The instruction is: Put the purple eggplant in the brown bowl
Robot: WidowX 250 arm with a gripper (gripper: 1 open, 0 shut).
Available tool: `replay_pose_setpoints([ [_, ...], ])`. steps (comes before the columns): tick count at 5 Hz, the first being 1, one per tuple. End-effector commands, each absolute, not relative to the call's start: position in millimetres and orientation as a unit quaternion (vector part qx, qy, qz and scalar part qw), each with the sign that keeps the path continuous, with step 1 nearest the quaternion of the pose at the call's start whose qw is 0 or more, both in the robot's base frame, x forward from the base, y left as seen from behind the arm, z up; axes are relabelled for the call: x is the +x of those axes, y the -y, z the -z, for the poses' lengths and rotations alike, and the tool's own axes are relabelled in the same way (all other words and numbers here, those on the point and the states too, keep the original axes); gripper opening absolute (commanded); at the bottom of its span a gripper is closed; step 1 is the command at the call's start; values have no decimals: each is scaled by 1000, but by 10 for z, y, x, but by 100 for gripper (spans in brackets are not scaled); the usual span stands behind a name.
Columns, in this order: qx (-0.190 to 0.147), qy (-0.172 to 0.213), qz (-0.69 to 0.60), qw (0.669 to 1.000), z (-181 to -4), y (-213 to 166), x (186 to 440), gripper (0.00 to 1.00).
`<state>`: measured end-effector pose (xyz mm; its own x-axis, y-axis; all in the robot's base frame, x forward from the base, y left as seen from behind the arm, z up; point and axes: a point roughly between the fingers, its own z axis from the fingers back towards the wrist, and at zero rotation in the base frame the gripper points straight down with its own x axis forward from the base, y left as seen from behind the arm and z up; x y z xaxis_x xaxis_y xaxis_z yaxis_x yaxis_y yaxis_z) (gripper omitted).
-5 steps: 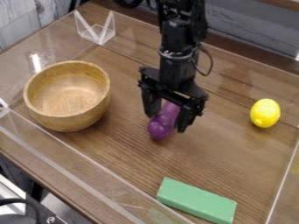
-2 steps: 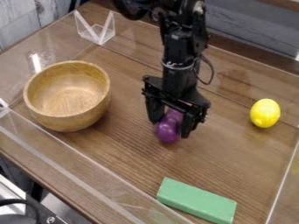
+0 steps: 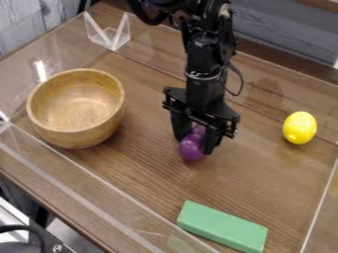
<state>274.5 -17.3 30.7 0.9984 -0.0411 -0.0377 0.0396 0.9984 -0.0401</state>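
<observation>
The purple eggplant (image 3: 193,149) lies on the wooden table near the middle. My gripper (image 3: 195,144) points straight down over it, one black finger on each side of the eggplant. The fingers stand close against its sides, and I cannot make out whether they press on it. The eggplant's upper part is hidden behind the gripper body. The brown bowl (image 3: 79,132) sits on the table to the left, a short way from the gripper, with nothing in it.
A yellow lemon (image 3: 299,127) lies at the right. A green block (image 3: 222,226) lies near the front edge. A clear plastic stand (image 3: 109,30) is at the back left. Low clear walls (image 3: 158,212) border the table.
The gripper has sunk slightly around the eggplant and its fingers have drawn closer together. The eggplant has shifted slightly to the right and turned; the bowl and lemon have stayed in place.
</observation>
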Motion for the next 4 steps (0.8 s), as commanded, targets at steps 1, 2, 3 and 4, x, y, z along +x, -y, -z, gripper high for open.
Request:
replay_pose_setpoints([
  [1, -26, 1, 19, 999, -329, 203, 2845, 0],
  [2, -33, 5, 16, 999, -292, 216, 2875, 0],
  [3, -40, 8, 14, 999, -243, 221, 2899, 0],
  [4, -46, 9, 9, 999, -189, 216, 2911, 0],
])
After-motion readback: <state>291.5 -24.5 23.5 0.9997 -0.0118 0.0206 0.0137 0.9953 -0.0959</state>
